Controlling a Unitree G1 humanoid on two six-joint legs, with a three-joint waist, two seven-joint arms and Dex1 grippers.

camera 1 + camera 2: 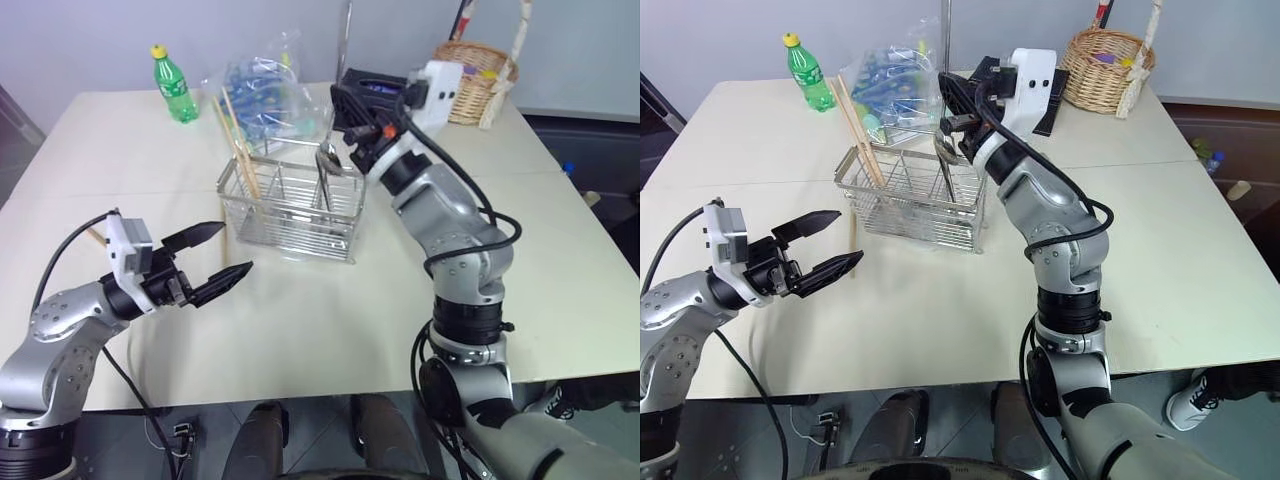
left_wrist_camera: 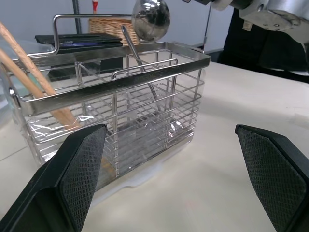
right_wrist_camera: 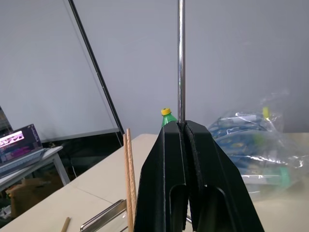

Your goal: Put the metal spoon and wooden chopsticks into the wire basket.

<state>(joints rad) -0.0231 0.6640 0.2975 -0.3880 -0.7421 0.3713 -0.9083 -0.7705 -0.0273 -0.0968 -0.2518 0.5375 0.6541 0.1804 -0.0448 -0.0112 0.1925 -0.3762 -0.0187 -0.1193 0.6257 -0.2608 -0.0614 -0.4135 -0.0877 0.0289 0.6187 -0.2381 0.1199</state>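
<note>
The wire basket (image 1: 290, 208) stands mid-table. Wooden chopsticks (image 1: 238, 145) lean in its left compartment, sticking out above the rim. The metal spoon (image 1: 327, 165) hangs over a right compartment, bowl down, handle up; its bowl (image 2: 150, 18) shows above the rim in the left wrist view. My right gripper (image 1: 339, 98) holds the spoon, shut with the handle between its fingers (image 3: 186, 159). In front of the basket and to its left, my left gripper (image 1: 237, 248) is held level and wide open, empty, its pads (image 2: 82, 164) facing the basket's side. One loose wooden stick (image 1: 852, 232) lies on the table by it.
A green bottle (image 1: 175, 88) and a clear plastic bag (image 1: 265, 90) sit behind the wire basket. At the far right corner stands a wicker basket (image 1: 478, 75), with a black flat item (image 1: 372, 84) beside it. The spoon's thin chrome handle (image 3: 181, 58) rises from my right gripper.
</note>
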